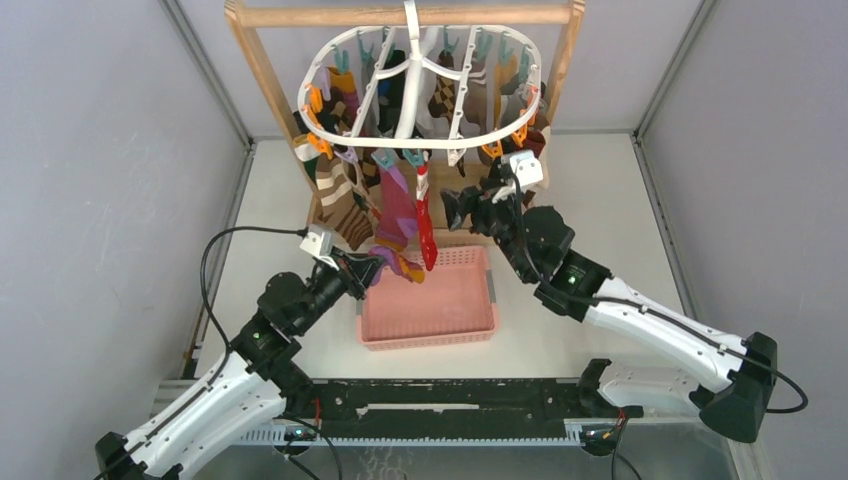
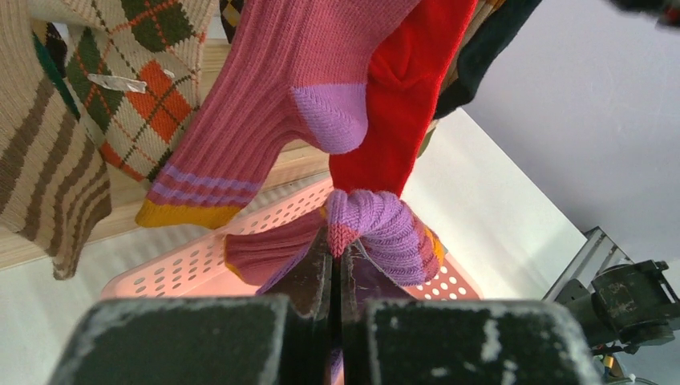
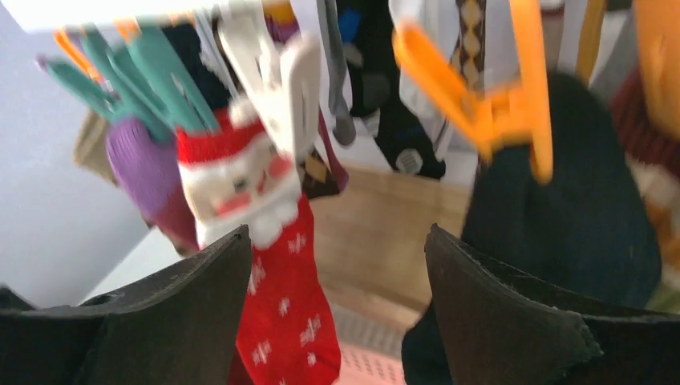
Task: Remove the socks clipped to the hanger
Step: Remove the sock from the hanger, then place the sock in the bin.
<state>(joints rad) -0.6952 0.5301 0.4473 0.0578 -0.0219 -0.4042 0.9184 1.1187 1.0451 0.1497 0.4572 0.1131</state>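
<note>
Scene: a white oval hanger (image 1: 412, 95) hangs by its hook from a wooden frame (image 1: 270, 90) at the far side of the desk (image 1: 600, 200), with a pink basket (image 1: 440, 300) in front of it
Socks: many patterned socks (image 1: 350, 200) dangle from clips around the ring, most of them above or just behind the basket
Left claw: the left claw (image 2: 335, 241) is pressed together on the purple toe of a pink-and-purple sock (image 1: 397, 215), low down and over the basket's far left corner
Gripped sock: it is off the hanger, in no clip; it hangs folded over from the claw, its orange end drooping to the right over the basket
Right claw: the right claw (image 3: 337, 241) is spread wide and holds nothing, raised below the ring's near right side
Nearest to right claw: a red sock (image 3: 281, 321) with a Santa cuff hangs lengthwise just ahead and left of the gap, toe down (a dark sock (image 3: 561, 208) under an orange clip (image 3: 489, 104) hangs to the right)
Likely next move: the pull probably needs to go downward, along the gripped sock's length, away from its clip
</note>
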